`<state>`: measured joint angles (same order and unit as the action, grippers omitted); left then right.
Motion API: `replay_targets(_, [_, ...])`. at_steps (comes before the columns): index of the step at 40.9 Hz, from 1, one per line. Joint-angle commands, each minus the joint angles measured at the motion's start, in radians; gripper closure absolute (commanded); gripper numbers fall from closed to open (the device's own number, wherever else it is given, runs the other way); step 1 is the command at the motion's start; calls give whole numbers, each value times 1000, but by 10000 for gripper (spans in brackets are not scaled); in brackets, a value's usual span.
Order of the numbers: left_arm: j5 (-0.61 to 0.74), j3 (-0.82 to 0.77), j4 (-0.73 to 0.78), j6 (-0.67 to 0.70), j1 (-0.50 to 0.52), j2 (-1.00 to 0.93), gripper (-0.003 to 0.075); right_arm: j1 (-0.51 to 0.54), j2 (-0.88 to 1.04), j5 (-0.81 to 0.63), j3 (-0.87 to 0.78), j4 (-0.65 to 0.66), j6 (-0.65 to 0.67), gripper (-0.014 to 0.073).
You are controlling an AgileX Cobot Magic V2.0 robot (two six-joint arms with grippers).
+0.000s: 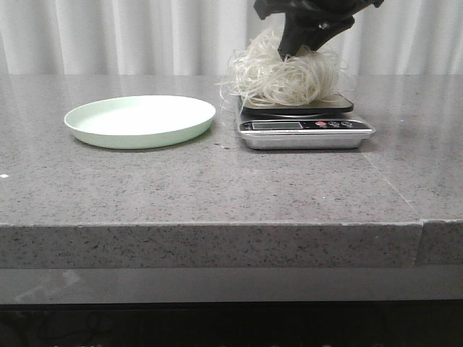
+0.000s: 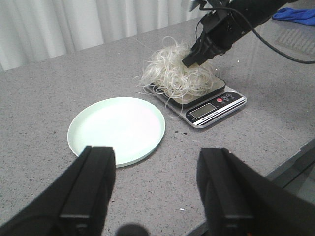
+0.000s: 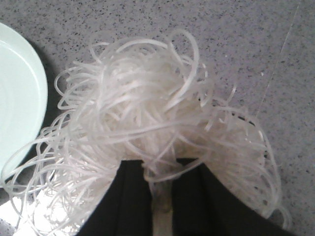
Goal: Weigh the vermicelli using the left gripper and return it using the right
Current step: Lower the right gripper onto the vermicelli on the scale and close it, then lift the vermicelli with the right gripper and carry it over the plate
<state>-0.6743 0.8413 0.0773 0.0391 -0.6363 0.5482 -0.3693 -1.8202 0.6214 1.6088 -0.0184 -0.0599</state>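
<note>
The vermicelli [image 1: 283,76] is a fluffy mound of white strands lying on the platform of a silver kitchen scale [image 1: 304,134]. My right gripper [image 1: 293,49] comes down from above into the top of the mound. In the right wrist view its gripper [image 3: 162,166] is nearly closed, with strands of the vermicelli [image 3: 142,113] pinched in the narrow gap. The left wrist view shows the same grip on the vermicelli [image 2: 174,76] by the right gripper [image 2: 190,61]. My left gripper [image 2: 157,151] is open and empty above the table's near side, short of the pale green plate [image 2: 118,130]. It is out of the front view.
The pale green plate [image 1: 141,119] is empty, left of the scale [image 2: 216,105], and its edge shows in the right wrist view [image 3: 15,98]. White curtains hang behind the table. A blue cloth [image 2: 300,14] lies far off past the scale. The table's front edge [image 1: 217,225] is near.
</note>
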Motion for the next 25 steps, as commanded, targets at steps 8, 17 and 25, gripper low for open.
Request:
replay_targets(8, [73, 25, 1, 10, 2, 2, 281, -63, 60, 8, 208, -6, -8, 433])
replay_targets(17, [73, 25, 1, 10, 2, 2, 281, -157, 60, -75, 301, -6, -8, 433])
replay_targets(25, [75, 25, 1, 10, 2, 2, 281, -235, 34, -189, 301, -6, -8, 433])
